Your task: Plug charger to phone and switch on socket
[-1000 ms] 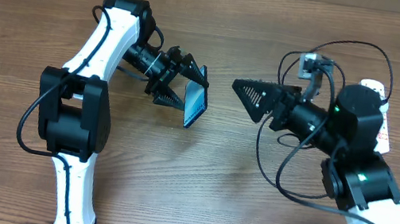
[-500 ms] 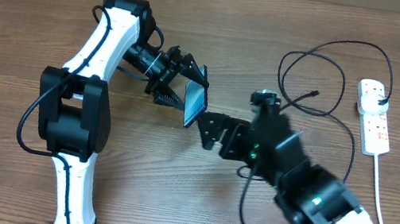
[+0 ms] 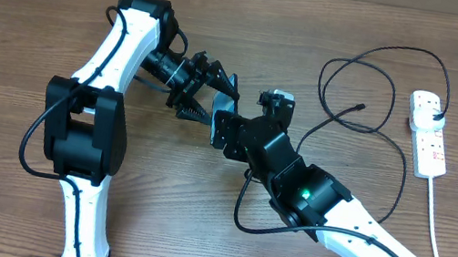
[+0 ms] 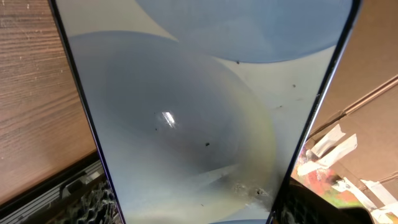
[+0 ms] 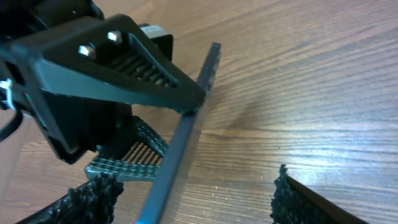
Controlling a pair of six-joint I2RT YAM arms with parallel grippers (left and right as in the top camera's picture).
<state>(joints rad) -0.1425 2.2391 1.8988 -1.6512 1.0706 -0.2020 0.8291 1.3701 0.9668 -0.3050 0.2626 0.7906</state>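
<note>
My left gripper (image 3: 213,98) is shut on the phone (image 4: 199,106) and holds it on edge above the table. The blue-grey screen fills the left wrist view. In the right wrist view the phone's thin dark edge (image 5: 186,134) runs between my right gripper's (image 5: 196,202) open, empty fingers. In the overhead view my right gripper (image 3: 223,133) sits right beside the phone (image 3: 229,90) and hides part of it. The charger cable (image 3: 397,58) loops on the table at the right, with its small connector (image 3: 360,106) lying free. Its plug (image 3: 436,108) sits in the white socket strip (image 3: 429,146).
The socket's thick white cord (image 3: 437,226) runs down the right side of the table. More black cable (image 3: 240,206) loops under my right arm. The left arm's base stands at the left.
My right arm has swung from the right side by the cable loop across to the phone, uncovering the socket and cable. The left gripper still holds the phone in place.
</note>
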